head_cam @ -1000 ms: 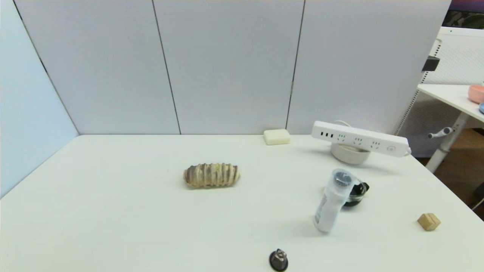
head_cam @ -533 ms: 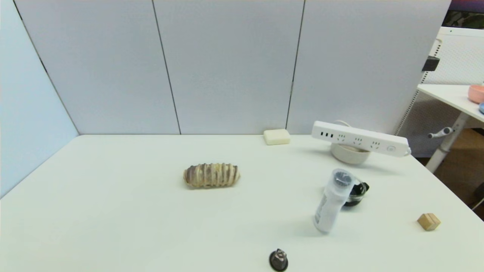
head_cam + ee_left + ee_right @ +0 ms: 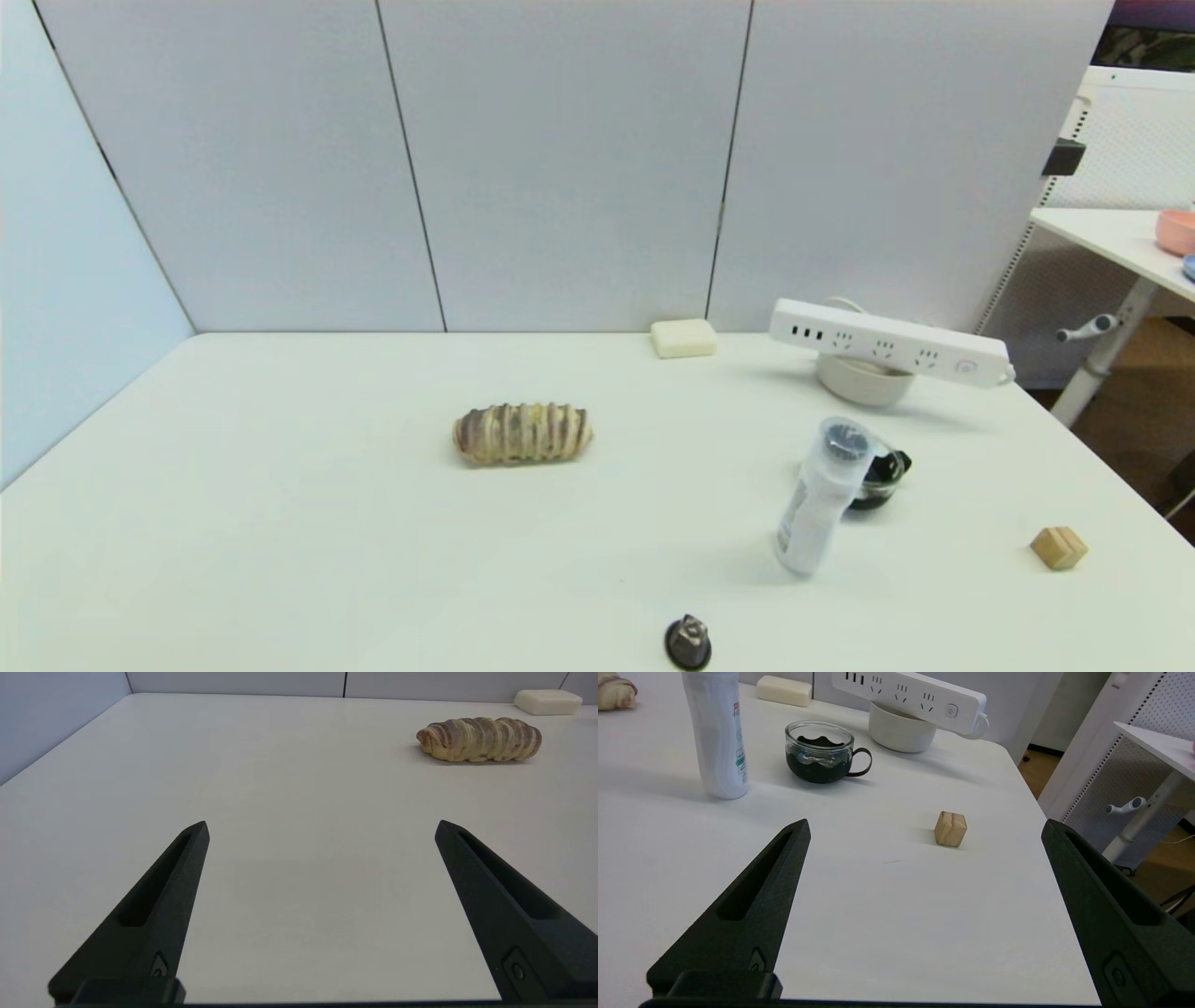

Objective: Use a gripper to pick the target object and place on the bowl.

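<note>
The white power strip [image 3: 887, 343] lies across the rim of the beige-white bowl [image 3: 864, 381] at the table's far right; both ends overhang. Both also show in the right wrist view, strip [image 3: 910, 697] on bowl [image 3: 901, 732]. My right gripper [image 3: 924, 828] is open and empty, low over the near right of the table, well short of the bowl. My left gripper [image 3: 322, 828] is open and empty over the near left of the table. Neither gripper shows in the head view.
A bread roll [image 3: 523, 432], a cream soap-like block [image 3: 683, 338], a white bottle [image 3: 822, 497], a black glass cup [image 3: 878, 479], a wooden cube [image 3: 1059, 548] and a small dark knob [image 3: 688, 642] sit on the table. The table's right edge [image 3: 1027, 784] is near the bowl.
</note>
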